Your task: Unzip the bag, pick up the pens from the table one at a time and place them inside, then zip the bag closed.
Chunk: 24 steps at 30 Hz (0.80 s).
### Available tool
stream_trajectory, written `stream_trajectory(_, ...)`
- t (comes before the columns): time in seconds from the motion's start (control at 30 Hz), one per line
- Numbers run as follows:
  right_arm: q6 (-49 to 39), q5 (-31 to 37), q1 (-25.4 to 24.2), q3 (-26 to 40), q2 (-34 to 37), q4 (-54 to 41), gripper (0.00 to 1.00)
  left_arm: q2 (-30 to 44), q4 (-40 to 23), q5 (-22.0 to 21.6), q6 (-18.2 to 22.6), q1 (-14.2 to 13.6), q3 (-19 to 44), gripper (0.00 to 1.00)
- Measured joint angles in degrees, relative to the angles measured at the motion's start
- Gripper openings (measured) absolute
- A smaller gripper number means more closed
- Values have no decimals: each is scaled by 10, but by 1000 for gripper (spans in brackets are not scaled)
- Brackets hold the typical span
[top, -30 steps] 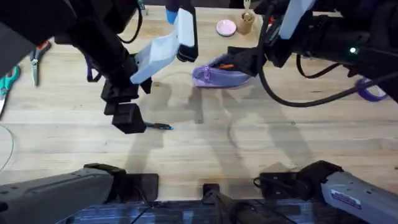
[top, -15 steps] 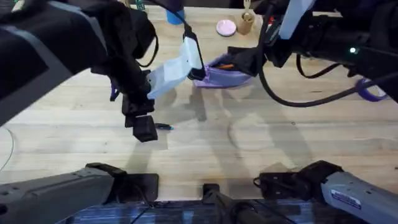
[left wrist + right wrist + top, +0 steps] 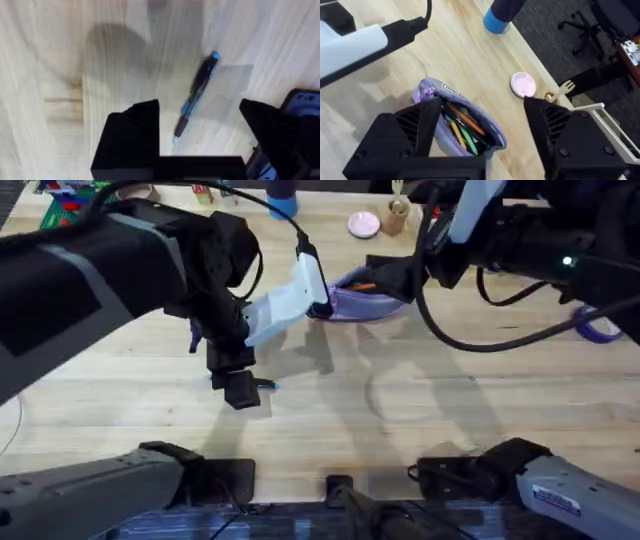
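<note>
A black pen with blue tip [image 3: 198, 93] lies flat on the table [image 3: 45, 60]. My left gripper [image 3: 200, 145] hangs open just above it, one finger on each side. From overhead the pen [image 3: 266, 384] pokes out beside the left gripper [image 3: 240, 390]. The lavender bag [image 3: 355, 298] sits at the back centre, unzipped. In the right wrist view the bag [image 3: 430, 92] gapes, with an orange pen [image 3: 466, 119] and other coloured pens inside. My right gripper [image 3: 480, 150] is open, its fingers [image 3: 400, 135] straddling the bag's mouth.
A pink disc [image 3: 363, 223], a blue cup [image 3: 282, 202] and a small wooden piece [image 3: 397, 216] stand along the far edge behind the bag. A purple object [image 3: 600, 328] lies at the right. Bare wood stretches across the middle and front of the table [image 3: 420, 400].
My left arm has swung right and toward the front, bringing its gripper over the black pen. The right arm and the bag have stayed put.
</note>
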Motion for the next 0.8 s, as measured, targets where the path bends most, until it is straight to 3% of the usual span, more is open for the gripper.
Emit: stream_trajectory(0.8, 0, 0, 0, 0, 0, 0, 996, 0, -1, -17, 9, 0, 0, 993)
